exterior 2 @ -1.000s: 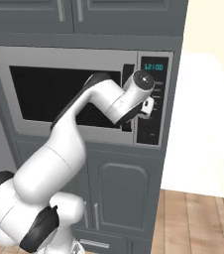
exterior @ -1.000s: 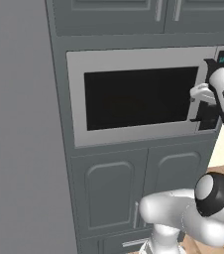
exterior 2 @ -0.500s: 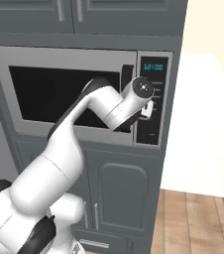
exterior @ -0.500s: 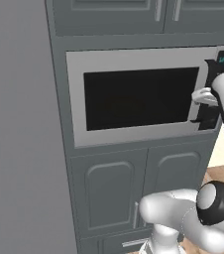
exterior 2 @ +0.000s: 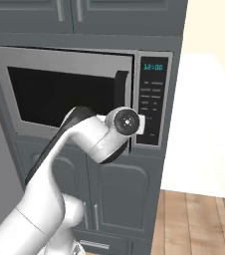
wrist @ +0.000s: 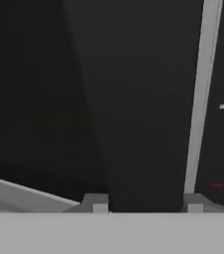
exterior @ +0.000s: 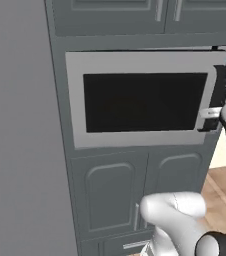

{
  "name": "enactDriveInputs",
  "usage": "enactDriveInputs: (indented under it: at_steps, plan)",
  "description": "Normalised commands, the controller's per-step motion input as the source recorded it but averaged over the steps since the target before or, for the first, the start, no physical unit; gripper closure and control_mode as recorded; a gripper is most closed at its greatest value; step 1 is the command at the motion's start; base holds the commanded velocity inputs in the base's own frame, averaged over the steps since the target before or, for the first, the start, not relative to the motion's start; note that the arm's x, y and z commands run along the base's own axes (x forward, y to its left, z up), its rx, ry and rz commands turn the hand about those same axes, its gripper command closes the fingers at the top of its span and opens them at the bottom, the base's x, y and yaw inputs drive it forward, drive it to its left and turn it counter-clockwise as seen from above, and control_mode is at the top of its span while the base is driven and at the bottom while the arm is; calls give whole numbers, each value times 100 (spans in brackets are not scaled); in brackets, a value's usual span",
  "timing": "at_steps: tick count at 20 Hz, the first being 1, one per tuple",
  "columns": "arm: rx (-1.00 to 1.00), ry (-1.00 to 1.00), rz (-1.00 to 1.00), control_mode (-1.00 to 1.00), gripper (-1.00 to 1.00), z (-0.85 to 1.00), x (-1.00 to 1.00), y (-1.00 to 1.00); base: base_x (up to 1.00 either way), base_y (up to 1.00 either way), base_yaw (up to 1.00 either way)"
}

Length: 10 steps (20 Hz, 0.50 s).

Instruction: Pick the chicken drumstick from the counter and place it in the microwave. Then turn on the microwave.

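My hand (wrist: 146, 206) is right up against the dark curved handle (wrist: 134, 99) of the big silver-grey microwave (exterior: 140, 102). In the hand view, my two little light grey finger tips (wrist: 98, 203) stand one on each side of the handle, with the handle in the gap between them. They are partly spread, not pressed together. I cannot tell for sure if they are squeezing the handle yet or just sitting around it.

The handle is a tall bar. Its long way runs up and down the right edge of the black window door (exterior: 145, 100). It lies straight ahead of my hand, and my fingers cross it from side to side. I think that is what matters most for the next move: if I pinch the bar and pull back toward me, the door should swing open wider.

Just to the right of the handle is the black keypad (exterior 2: 153, 107) with its small teal clock (exterior 2: 153, 66). My white arm (exterior 2: 92, 137) reaches up to the handle from below, in front of the grey cupboard doors (exterior: 130, 200) under the microwave.

The door looks slightly open. I cannot see the little brown chicken drumstick from here, so I cannot say where it is. I think it is not in my hand, since the handle is between my fingers.
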Motion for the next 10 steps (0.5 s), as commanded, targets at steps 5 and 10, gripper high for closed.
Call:
enactDriveInputs:
  at_steps: [5, 10]
  plan:
    - [-13, -8, -8, -100, 100, 33, -95, 73, 0, 0, 0]
    - [-5, 0, -8, -100, 100, 30, -83, 69, 0, 0, 0]
